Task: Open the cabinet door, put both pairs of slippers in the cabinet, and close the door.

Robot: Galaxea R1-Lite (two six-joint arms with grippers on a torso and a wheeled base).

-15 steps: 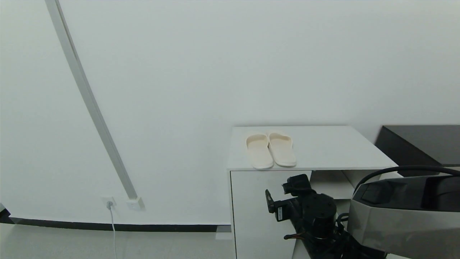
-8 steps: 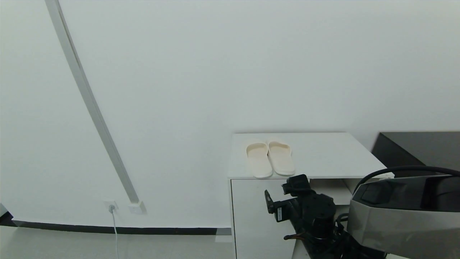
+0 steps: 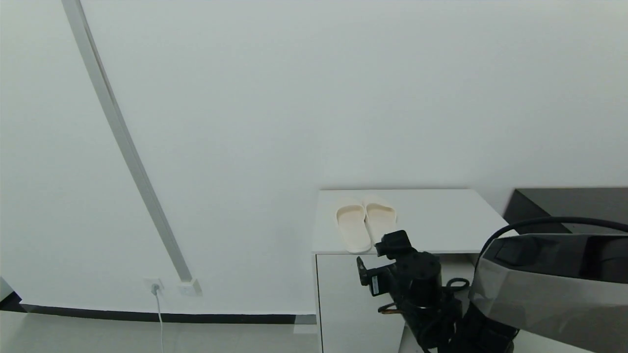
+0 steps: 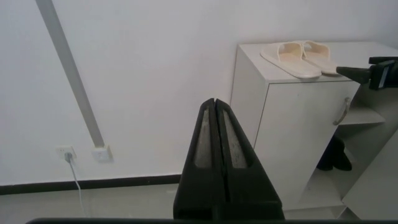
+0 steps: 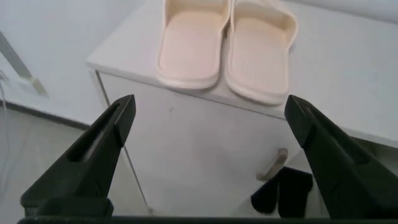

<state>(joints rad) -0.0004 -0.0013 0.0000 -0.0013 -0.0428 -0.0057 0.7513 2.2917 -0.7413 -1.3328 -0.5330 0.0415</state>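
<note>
1 pair of cream slippers (image 3: 365, 223) lies atop the cabinet (image 3: 343, 294). The right tool (image 5: 210, 106) gapes wide before the cabinet's front; the left tool (image 4: 216, 109), pinched closed, is well apart from it.

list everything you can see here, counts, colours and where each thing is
cream slide slippers: one pair, cream, side by side on the cabinet top, at its front edge
white cabinet: one, white, against the wall
dark item: black, on a lower shelf inside; cannot tell what
grey wall conduit: one, grey, slanting down the wall
wall sockets: two, white, low on the wall
black flat surface: one, right of the cabinet
left gripper: black, shut, off to the cabinet's side
right gripper: black, open, before the slippers
</note>
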